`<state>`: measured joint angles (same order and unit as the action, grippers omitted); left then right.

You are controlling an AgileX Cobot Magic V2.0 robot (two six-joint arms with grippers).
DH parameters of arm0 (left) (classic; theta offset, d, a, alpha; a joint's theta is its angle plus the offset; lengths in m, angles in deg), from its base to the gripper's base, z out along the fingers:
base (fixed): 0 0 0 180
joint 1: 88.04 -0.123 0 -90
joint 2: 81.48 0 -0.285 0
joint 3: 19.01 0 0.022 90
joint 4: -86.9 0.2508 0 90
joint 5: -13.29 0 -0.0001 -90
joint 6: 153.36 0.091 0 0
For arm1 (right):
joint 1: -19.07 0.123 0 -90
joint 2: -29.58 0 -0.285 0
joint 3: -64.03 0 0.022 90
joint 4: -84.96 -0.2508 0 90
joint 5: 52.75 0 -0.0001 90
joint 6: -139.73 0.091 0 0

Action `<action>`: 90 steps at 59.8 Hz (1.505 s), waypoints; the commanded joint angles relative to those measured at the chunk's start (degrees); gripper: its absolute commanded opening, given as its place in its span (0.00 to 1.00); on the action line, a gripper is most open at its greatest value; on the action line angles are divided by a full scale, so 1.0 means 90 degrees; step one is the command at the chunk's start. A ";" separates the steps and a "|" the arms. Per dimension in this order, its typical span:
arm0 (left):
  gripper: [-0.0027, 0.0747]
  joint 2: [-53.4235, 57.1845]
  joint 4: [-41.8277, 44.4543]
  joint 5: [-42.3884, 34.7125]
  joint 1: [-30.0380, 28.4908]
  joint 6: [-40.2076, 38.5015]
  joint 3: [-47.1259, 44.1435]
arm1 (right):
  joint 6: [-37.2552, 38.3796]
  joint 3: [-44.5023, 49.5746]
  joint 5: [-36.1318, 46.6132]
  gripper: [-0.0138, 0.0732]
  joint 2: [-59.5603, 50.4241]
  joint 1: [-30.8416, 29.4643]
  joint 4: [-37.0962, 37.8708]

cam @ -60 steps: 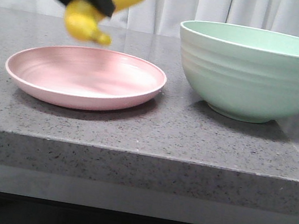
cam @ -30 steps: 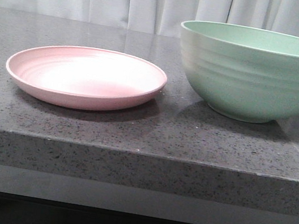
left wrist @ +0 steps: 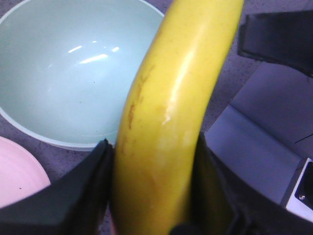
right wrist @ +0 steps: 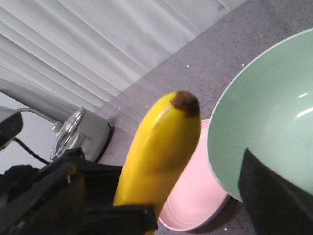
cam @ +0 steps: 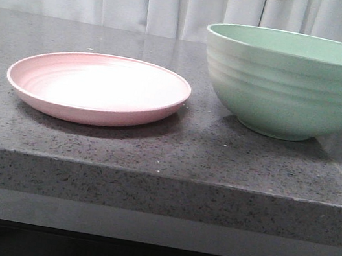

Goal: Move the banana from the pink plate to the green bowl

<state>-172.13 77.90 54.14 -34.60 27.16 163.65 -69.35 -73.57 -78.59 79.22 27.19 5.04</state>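
On the counter (cam: 154, 151), pink plate (cam: 99, 88) and green bowl (cam: 293, 83) sit empty.

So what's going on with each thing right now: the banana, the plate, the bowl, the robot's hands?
banana: held in the air, above the bowl's left rim
pink plate: empty, flat on the counter
green bowl: upright, empty
left gripper: shut on the banana
right gripper: open, empty

Front view faces the worktop's (cam: 148, 183) near edge, low and level; the left wrist view looks down closely, the right one across the counter, both sharing the bowl (left wrist: 63, 73) and plate (right wrist: 193, 196)
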 commanded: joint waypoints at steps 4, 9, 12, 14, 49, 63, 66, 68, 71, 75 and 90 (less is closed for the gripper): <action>0.18 0.0201 -0.0083 -0.0432 0.0043 -0.0004 0.0212 | -0.1111 -0.0409 -0.0413 0.90 0.0662 0.0010 -0.1319; 0.18 0.0201 -0.0083 -0.0432 0.0043 -0.0004 0.0212 | -0.1599 -0.0552 -0.0871 0.90 0.1046 0.0010 -0.1902; 0.18 0.0201 -0.0083 -0.0432 0.0043 -0.0004 0.0212 | -0.1882 -0.0627 -0.1139 0.90 0.1232 0.0010 -0.2259; 0.18 0.0201 -0.0083 -0.0432 0.0043 -0.0004 0.0212 | -0.2013 -0.0675 -0.1366 0.90 0.1382 0.0010 -0.2463; 0.29 0.0201 -0.0083 -0.0432 0.0043 -0.0004 0.0212 | -0.2069 -0.0776 -0.2120 0.29 0.1887 0.0010 -0.2697; 0.72 0.0201 -0.0083 -0.0432 0.0043 0.0000 0.0212 | -0.2711 -0.1173 -0.1461 0.29 0.2134 0.0003 -0.2255; 0.76 0.0201 -0.0083 -0.0432 0.0043 0.0000 0.0212 | -0.2844 -0.1491 -0.1189 0.29 0.2290 0.0003 -0.1924; 0.75 0.0201 -0.0083 -0.0432 0.0043 0.0000 0.0212 | -0.2893 -0.1689 -0.1050 0.29 0.2379 0.0003 -0.1634; 0.75 0.0201 -0.0083 -0.0432 0.0043 0.0000 0.0212 | -0.2901 -0.2070 -0.0783 0.29 0.2567 0.0003 -0.1136; 0.75 0.0201 -0.0083 -0.0432 0.0043 0.0000 0.0212 | -0.2901 -0.2650 -0.0516 0.29 0.2827 0.0003 -0.0417; 0.75 0.0201 -0.0083 -0.0432 0.0043 0.0000 0.0212 | -0.2900 -0.4241 -0.0180 0.29 0.4035 0.0003 0.1435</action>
<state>-172.13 78.07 54.16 -34.51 27.21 163.87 -94.59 -106.96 -81.77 114.01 27.28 15.02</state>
